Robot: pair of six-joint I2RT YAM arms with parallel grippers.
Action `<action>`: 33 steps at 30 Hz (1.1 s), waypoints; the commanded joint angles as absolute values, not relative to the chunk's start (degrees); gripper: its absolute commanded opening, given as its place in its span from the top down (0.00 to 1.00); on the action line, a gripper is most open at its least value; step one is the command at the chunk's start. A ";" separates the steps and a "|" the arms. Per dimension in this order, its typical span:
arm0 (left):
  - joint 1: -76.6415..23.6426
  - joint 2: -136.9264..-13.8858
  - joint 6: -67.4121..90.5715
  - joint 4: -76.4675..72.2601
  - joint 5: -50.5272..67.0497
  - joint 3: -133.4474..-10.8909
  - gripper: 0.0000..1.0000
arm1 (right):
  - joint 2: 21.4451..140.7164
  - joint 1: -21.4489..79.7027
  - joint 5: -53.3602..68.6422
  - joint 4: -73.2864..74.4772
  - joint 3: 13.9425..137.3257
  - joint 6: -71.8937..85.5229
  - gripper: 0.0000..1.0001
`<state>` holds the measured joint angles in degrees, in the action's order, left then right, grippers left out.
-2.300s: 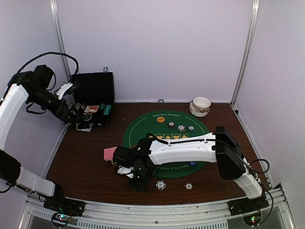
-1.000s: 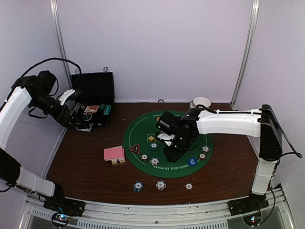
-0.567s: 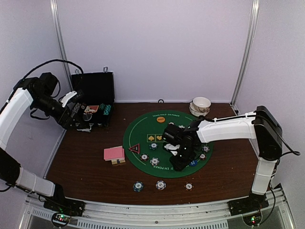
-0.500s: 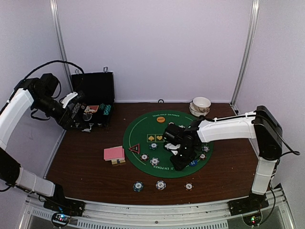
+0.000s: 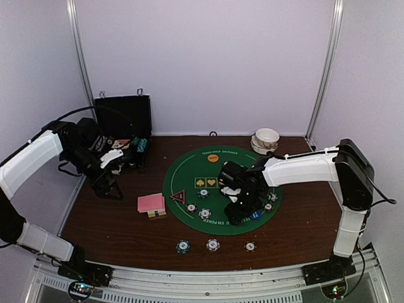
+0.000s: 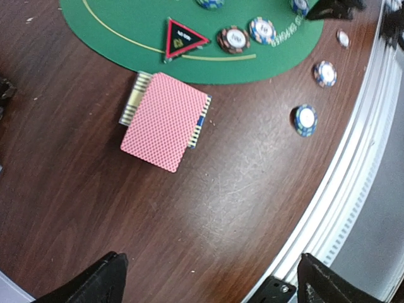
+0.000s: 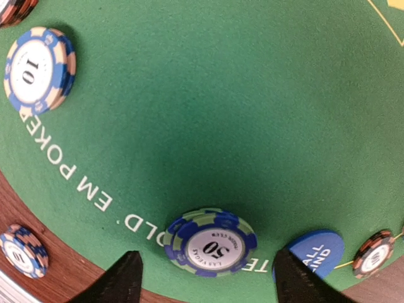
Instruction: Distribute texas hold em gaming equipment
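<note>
A round green mat (image 5: 189, 167) holds an orange disc (image 5: 213, 158), a red-black triangle marker (image 5: 178, 196), a blue disc (image 5: 254, 215) and several chips. The pink-backed cards (image 5: 151, 203) lie left of the mat. My right gripper (image 5: 233, 218) hovers open over the mat's front. In its wrist view a blue-green 50 chip (image 7: 211, 243) lies flat between its fingertips (image 7: 120, 278), with the blue disc (image 7: 312, 252) beside it. My left gripper (image 5: 113, 191) is open and empty over bare wood, left of the cards (image 6: 165, 120). The triangle (image 6: 183, 41) shows beyond them.
An open black case (image 5: 123, 123) stands at the back left and stacked white bowls (image 5: 266, 140) at the back right. Three chips (image 5: 213, 244) lie on the wood near the front edge. The metal rail (image 6: 353, 189) runs along the table's near side.
My left arm has swung away from the black case, forward and down to the wood left of the cards. My right gripper stays low over the mat's front right.
</note>
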<state>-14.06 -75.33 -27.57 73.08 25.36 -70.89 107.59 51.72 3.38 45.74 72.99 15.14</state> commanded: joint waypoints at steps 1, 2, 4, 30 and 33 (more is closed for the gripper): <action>-17.20 -76.70 -30.68 65.78 20.47 -67.88 0.02 | 103.76 51.50 1.52 47.88 76.62 15.97 0.19; -17.76 -77.12 -31.27 64.56 20.18 -67.35 0.02 | 102.97 51.50 1.34 48.40 77.54 16.16 0.14; -18.78 -77.76 -32.86 61.84 20.05 -65.77 0.02 | 101.54 51.50 1.15 49.19 79.73 16.69 0.05; -24.43 -93.25 -51.87 44.17 16.62 -61.96 0.02 | 88.23 52.29 0.50 43.73 78.26 26.10 0.00; -24.68 -94.06 -51.55 42.72 15.38 -61.42 0.03 | 88.07 52.46 0.53 43.82 78.74 26.02 0.00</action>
<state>-24.10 -92.84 -50.43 46.65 17.37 -62.52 90.21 52.05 1.67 45.08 78.70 25.15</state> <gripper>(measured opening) 0.976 0.995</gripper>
